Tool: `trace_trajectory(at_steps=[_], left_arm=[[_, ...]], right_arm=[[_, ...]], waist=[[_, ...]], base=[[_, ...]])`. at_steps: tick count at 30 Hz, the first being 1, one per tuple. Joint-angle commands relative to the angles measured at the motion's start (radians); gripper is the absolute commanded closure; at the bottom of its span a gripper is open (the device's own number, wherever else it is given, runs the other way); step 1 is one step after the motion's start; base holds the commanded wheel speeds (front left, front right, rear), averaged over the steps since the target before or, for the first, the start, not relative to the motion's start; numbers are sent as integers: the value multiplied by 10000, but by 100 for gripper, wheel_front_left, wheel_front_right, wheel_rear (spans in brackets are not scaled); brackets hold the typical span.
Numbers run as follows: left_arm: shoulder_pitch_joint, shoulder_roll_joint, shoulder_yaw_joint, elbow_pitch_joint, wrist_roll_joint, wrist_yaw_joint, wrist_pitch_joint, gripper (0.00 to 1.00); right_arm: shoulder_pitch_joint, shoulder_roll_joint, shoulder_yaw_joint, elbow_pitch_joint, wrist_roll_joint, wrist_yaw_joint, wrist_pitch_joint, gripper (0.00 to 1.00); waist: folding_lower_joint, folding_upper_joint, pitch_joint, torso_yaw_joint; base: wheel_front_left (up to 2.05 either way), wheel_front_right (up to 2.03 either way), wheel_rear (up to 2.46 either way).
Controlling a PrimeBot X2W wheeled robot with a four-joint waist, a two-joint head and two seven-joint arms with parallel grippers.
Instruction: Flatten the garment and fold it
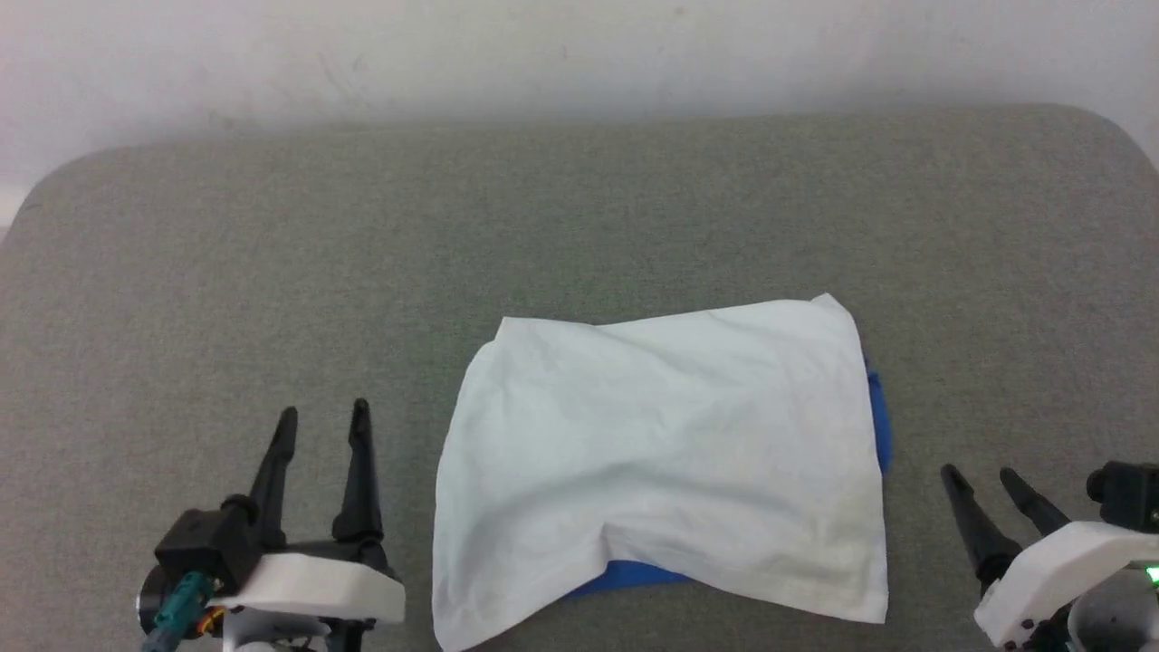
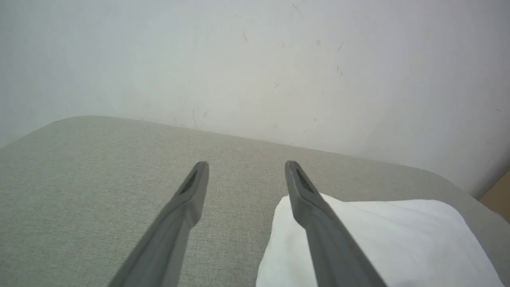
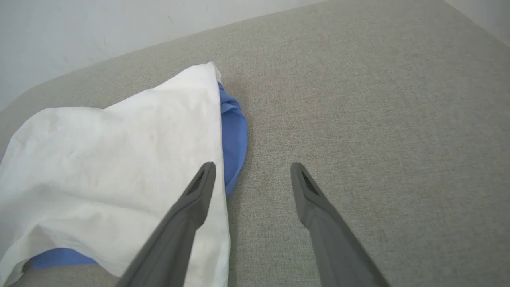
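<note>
The garment (image 1: 665, 457) lies folded into a rough white rectangle on the grey cushion, with blue sleeve fabric peeking out at its right edge and under its near edge. My left gripper (image 1: 323, 415) stands open to the left of it, touching nothing. My right gripper (image 1: 978, 474) is open too, off the garment's right side. In the left wrist view the garment (image 2: 398, 243) lies under and right of the right-hand finger of my left gripper (image 2: 246, 164). In the right wrist view the garment (image 3: 111, 159) lies left of my right gripper (image 3: 253, 166), blue edge showing.
The grey fabric cushion (image 1: 272, 272) spreads wide on all sides of the garment, with rounded far corners. A pale wall (image 1: 579, 54) rises just behind its far edge. A tan object (image 2: 498, 195) shows past the cushion's right corner.
</note>
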Motion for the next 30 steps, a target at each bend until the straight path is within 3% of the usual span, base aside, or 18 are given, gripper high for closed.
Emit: trace_trajectory(at_steps=[1, 11, 19, 27, 28, 29, 30], left_arm=[[-48, -125, 326, -296, 335, -76, -44, 0], [-44, -577, 1312, -925, 1629, -694, -46, 0], [-285, -913, 1385, -787, 2010, -1088, -46, 0], [-382, -1160, 1380, -558, 2151, -1324, -47, 0], [-384, -1208, 1399, -513, 2189, -1358, -47, 0], [-377, -1228, 1409, -484, 2200, -1376, -47, 0], [-371, -1246, 1432, -461, 2211, -1384, -47, 0]], right_arm=[[-286, -181, -43, 198, 199, -9, 459, 0], [-1787, -1190, 595, 1500, 813, -9, 2654, 0], [-3362, -1515, 1734, 2976, 1389, -9, 3430, 0], [-3773, -1498, 2594, 4719, 1959, -9, 4094, 0], [-3758, -1371, 2807, 5005, 2254, -9, 4387, 36], [-3761, -1333, 2928, 5059, 2398, -9, 4483, 91], [-3779, -1315, 3034, 5081, 2522, -9, 4512, 100]], waist=[[0, 0, 128, 247], [0, 0, 623, 1081], [0, 0, 1116, 1288], [0, 0, 1189, 1355], [0, 0, 1180, 1332], [0, 0, 1170, 1303], [0, 0, 1162, 1262]], base=[[0, 0, 0], [0, 0, 0], [0, 0, 0], [0, 0, 0], [0, 0, 0], [0, 0, 0], [0, 0, 0]])
